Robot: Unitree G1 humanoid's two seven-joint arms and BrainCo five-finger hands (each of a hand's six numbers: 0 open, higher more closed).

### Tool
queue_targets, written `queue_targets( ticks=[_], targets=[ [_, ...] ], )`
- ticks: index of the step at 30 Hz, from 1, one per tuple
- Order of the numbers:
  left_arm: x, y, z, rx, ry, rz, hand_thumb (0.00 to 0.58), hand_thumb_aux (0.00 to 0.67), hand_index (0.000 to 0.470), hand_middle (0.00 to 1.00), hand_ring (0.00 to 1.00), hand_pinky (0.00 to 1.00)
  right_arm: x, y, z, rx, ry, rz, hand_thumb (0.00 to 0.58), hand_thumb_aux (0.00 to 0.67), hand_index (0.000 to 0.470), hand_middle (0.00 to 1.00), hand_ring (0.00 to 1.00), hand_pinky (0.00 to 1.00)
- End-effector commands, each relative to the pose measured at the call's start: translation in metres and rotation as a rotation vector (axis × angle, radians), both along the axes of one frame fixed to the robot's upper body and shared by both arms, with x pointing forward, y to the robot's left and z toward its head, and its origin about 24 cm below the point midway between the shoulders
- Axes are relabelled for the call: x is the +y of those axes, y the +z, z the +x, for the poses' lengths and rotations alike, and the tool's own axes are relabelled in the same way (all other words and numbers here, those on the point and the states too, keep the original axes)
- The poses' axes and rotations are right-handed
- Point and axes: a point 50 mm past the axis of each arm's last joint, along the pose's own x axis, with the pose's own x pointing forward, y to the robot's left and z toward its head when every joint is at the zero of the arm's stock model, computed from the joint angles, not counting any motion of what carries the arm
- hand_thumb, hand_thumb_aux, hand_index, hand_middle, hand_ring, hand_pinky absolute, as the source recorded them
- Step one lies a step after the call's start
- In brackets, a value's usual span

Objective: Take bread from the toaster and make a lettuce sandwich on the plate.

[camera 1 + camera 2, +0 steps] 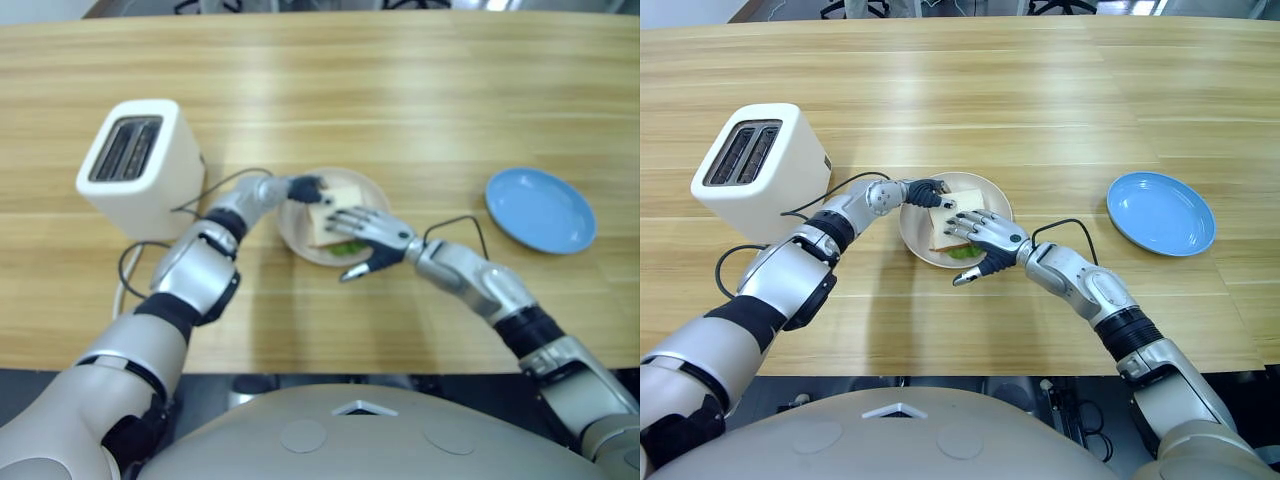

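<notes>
Step in hand, as I judge it: closing up the sandwich.

A pale, square-cut slice of bread (960, 202) lies on the round beige plate (998, 196), directly under the right hand (990, 240). A green lettuce leaf (962, 253) peeks out beneath the slice, at the near side of that hand.

Right hand: released, spread flat over the slice, holding nothing. It looks like pressing or steadying.

Left hand (925, 192): at the slice's outer edge, just across the bread from the right hand. Grasping or merely touching, I cannot tell.

The white boxy toaster (760, 170) has a smooth shell and two dark slots on top. It stands out beyond the left hand, and nothing stands proud of the slots. A glossy round blue plate (1160, 213) lies well out past the right hand on the light wood-grain tabletop (1040, 100).

Next move, likely: lift both hands clear. The bread is soft and light and the leaf probably slippery, so go straight up with no sideways drag, or the stack shifts.
</notes>
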Motion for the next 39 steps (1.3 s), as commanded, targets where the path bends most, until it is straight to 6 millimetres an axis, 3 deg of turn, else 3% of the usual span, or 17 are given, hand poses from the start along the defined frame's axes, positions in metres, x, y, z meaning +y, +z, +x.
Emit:
queue_targets(
  ticks=[1, 8, 14, 18, 24, 27, 30, 35, 39],
  targets=[
    [-0.001, 0.021, 0.012, -0.300, -0.017, 0.069, 0.000, 0.000, 0.000, 0.00, 0.00, 0.00, 0.002, -0.039, -0.025, 0.164, 0.054, -0.126, 0.000, 0.000, 0.000, 0.00, 0.00, 0.00],
    [-0.012, 0.074, 0.021, -0.905, -0.209, 0.102, 0.000, 0.000, 0.000, 0.00, 0.00, 0.00, 0.002, -0.043, -0.025, 0.162, 0.060, -0.146, 0.000, 0.000, 0.000, 0.00, 0.00, 0.00],
    [-0.021, 0.105, 0.013, -1.153, -0.303, 0.064, 0.000, 0.000, 0.000, 0.00, 0.00, 0.00, 0.001, -0.043, -0.024, 0.157, 0.051, -0.141, 0.000, 0.000, 0.000, 0.00, 0.00, 0.00],
    [-0.009, 0.107, 0.008, -1.027, -0.193, -0.088, 0.000, 0.000, 0.000, 0.00, 0.00, 0.00, 0.002, -0.025, -0.016, 0.081, 0.037, -0.068, 0.000, 0.000, 0.000, 0.00, 0.00, 0.00],
    [0.036, 0.093, 0.001, -0.604, 0.142, -0.565, 0.000, 0.000, 0.000, 0.00, 0.00, 0.00, -0.001, 0.054, -0.010, -0.214, 0.046, 0.267, 0.000, 0.000, 0.000, 0.00, 0.00, 0.00],
    [0.059, 0.082, -0.006, -0.431, 0.282, -0.767, 0.000, 0.000, 0.000, 0.00, 0.00, 0.00, -0.005, 0.089, -0.018, -0.342, 0.059, 0.421, 0.000, 0.000, 0.000, 0.00, 0.00, 0.00],
    [0.076, 0.078, -0.015, -0.372, 0.354, -0.882, 0.000, 0.000, 0.000, 0.00, 0.00, 0.00, -0.008, 0.117, -0.030, -0.410, 0.094, 0.621, 0.000, 0.000, 0.000, 0.00, 0.00, 0.00],
    [0.089, 0.079, -0.035, -0.393, 0.402, -0.978, 0.000, 0.000, 0.000, 0.00, 0.00, 0.00, -0.014, 0.143, -0.047, -0.457, 0.104, 0.835, 0.000, 0.000, 0.000, 0.00, 0.00, 0.00],
    [0.096, 0.091, -0.058, -0.400, 0.308, -0.960, 0.000, 0.000, 0.000, 0.00, 0.00, 0.00, -0.019, 0.141, -0.045, -0.376, 0.048, 0.759, 0.000, 0.000, 0.000, 0.00, 0.00, 0.00]
  ],
)
